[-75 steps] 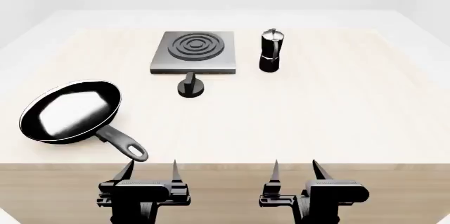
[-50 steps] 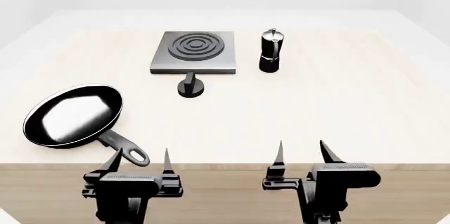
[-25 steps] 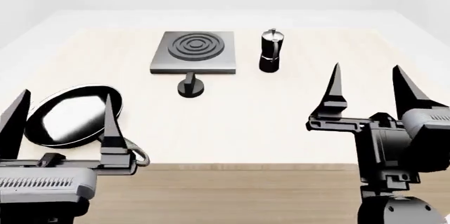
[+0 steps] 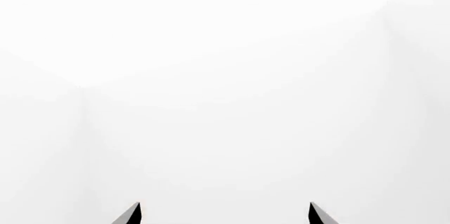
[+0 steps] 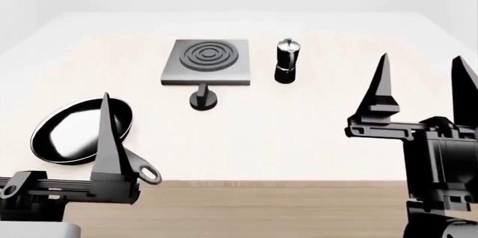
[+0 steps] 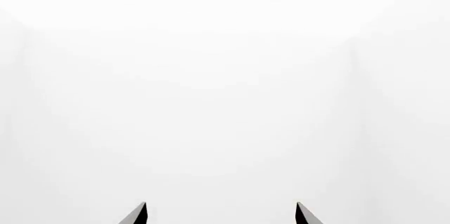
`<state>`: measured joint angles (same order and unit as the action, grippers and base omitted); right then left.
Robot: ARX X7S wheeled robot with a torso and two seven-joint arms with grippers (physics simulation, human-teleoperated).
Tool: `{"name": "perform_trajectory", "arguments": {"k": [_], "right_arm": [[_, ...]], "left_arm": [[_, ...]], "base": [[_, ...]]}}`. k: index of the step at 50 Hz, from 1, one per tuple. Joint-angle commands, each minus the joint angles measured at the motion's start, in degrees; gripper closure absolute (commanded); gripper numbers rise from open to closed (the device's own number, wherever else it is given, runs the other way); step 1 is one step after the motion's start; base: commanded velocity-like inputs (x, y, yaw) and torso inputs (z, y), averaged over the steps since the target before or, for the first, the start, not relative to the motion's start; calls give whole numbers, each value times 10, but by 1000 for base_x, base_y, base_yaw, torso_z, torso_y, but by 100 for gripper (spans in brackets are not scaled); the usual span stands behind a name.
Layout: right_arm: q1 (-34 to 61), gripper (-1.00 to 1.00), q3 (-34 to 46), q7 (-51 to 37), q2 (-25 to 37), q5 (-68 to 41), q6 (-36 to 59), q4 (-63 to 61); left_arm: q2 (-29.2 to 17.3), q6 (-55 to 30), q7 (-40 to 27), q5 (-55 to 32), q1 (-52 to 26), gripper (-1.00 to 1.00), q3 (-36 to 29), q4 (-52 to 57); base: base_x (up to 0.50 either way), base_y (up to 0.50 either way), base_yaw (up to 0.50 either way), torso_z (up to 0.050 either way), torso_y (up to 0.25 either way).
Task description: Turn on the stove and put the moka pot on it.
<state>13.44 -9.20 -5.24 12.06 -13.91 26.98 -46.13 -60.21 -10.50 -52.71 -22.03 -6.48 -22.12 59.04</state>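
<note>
- Left wrist view: only two dark fingertips (image 4: pixel 134 213) are seen against blank white, set wide apart; the left pincer (image 4: pixel 223 214) is open and empty, aimed away from the surface.
- Head view: the stove (image 5: pixel 206 62) lies far back on the surface (image 5: pixel 321 137), its knob (image 5: pixel 203 99) just in front, the moka pot (image 5: pixel 286 61) upright beside it, untouched. A frying pan (image 5: pixel 78 131) sits near left. The right pincer (image 5: pixel 422 84) is raised, spread, well short.
- Right wrist view: white emptiness only; nothing is held.

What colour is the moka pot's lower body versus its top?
Black lower body, shiny silver top on the moka pot; seen best in the head view.
</note>
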Motion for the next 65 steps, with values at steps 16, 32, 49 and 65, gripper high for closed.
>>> {"name": "perform_trajectory", "arguments": {"k": [16, 32, 49, 65], "right_arm": [[-11, -100, 0, -12, 14, -19, -18, -2], [-13, -100, 2, -20, 23, -29, -21, -7], [-16, -100, 14, -27, 29, -28, -31, 0], [-21, -100, 20, -32, 34, -30, -42, 7]], "left_arm": [[-75, 26, -81, -25, -72, -100, -102, 6], [-88, 39, -97, -19, -93, -100, -139, 4], [-83, 48, -95, -16, -97, -100, -151, -6], [-86, 50, -98, -14, -97, -100, -156, -7]], "base": [[0, 0, 0, 50, 30], [0, 0, 0, 22, 12], [120, 0, 0, 0, 0], [140, 0, 0, 0, 0]]}}
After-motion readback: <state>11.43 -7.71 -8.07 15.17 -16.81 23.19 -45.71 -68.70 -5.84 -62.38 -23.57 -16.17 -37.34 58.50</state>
